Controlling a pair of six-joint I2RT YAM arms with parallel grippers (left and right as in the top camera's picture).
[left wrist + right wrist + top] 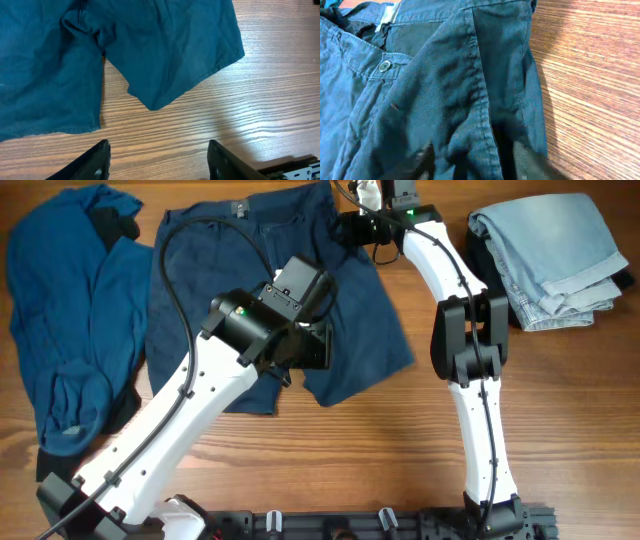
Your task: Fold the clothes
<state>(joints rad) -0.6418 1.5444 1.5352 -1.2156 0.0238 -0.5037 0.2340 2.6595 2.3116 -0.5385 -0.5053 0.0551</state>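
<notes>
Dark blue shorts (290, 290) lie spread flat in the middle of the table, waistband at the far edge. My left gripper (157, 160) is open and empty, over bare wood just short of the right leg's hem (150, 102); overhead it hovers over that leg (308, 348). My right gripper (477, 162) is at the waistband's right corner (348, 228). Its blurred fingers are spread, with a raised fold of the shorts (445, 90) along the side seam between them. The waist button (384, 66) shows to its left.
A crumpled blue shirt (70, 310) lies at the left of the table. A folded pair of light blue jeans (550, 255) sits at the far right. Bare wooden table (400, 450) lies in front of the shorts.
</notes>
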